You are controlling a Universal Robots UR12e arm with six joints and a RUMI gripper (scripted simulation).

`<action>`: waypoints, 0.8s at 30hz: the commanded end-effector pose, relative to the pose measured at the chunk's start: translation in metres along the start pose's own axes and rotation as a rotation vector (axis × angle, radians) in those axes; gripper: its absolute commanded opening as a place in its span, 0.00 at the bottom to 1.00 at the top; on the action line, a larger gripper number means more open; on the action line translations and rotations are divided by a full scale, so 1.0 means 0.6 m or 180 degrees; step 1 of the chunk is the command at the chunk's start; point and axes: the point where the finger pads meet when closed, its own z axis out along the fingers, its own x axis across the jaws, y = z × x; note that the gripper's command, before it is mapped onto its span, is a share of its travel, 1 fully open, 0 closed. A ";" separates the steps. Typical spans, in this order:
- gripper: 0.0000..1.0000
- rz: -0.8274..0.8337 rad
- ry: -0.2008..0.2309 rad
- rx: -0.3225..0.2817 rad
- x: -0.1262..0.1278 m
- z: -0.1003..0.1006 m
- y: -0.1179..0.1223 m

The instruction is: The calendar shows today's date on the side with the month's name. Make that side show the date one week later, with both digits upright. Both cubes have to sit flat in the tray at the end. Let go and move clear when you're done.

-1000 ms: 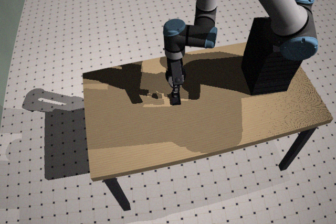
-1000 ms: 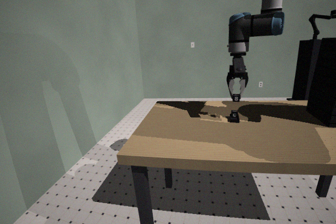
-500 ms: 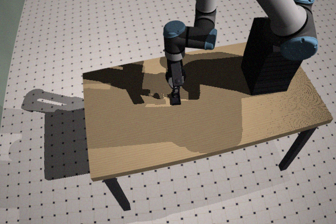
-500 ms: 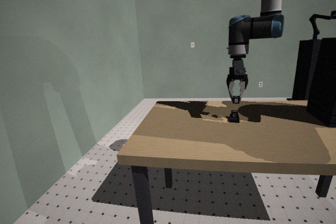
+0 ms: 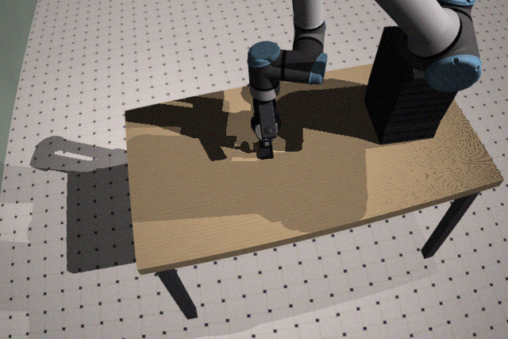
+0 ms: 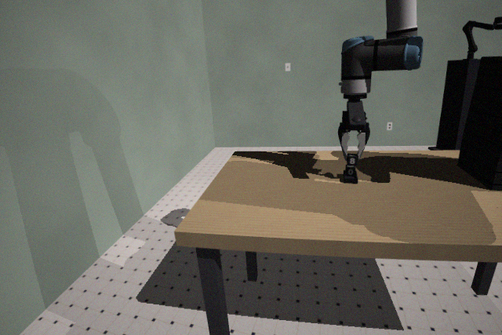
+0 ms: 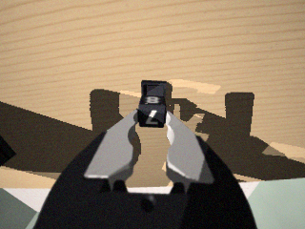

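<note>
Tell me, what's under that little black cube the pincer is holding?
Right below the cube sits another dark block on the wooden table. Whether the two touch, and what the lower block's covered top shows, cannot be seen.

A bare test room: green walls (image 6: 121,60), tiled floor (image 5: 123,40), wooden table (image 5: 246,204).

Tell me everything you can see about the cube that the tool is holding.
The cube is small, dark and matte, with white digits on its faces. In the exterior view an 8 faces the camera; in the wrist view a 7 shows on the face toward the camera. The tool pinches it between two grey fingers, on opposite sides. It hangs above the wooden table, right over another dark piece; whether the two touch is unclear.
</note>
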 end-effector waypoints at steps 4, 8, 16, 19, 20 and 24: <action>0.11 0.0000 0.0005 -0.0001 0.001 0.024 0.000; 0.11 0.0000 0.0005 -0.0001 0.001 0.028 0.000; 0.11 0.0000 0.0005 -0.0001 0.001 0.028 0.000; 0.11 0.0000 0.0005 -0.0001 0.001 0.028 0.000; 0.11 0.0000 0.0005 -0.0001 0.001 0.028 0.000; 0.11 0.0000 0.0005 -0.0001 0.001 0.028 0.000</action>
